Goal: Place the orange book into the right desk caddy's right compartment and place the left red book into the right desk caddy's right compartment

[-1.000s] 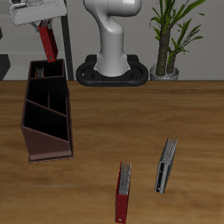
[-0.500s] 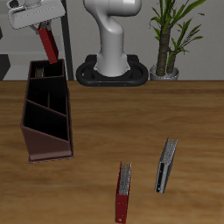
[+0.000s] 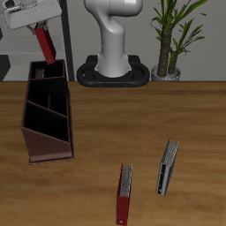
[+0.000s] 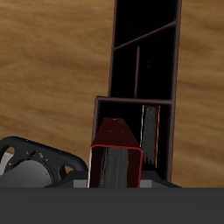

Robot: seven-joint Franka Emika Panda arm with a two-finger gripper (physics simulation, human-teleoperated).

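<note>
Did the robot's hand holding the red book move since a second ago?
Yes. The hand gripping the thin red hardcover book has drifted slightly sideways above the far end of the dark maroon wooden desk caddy, away from the white robot base.

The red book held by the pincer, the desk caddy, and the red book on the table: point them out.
held red book (image 3: 44,42), exterior view, its cover below the pincer
right desk caddy (image 3: 48,144), exterior view, its front sloping wall
red book on the table (image 3: 123,194), exterior view, its cover
</note>
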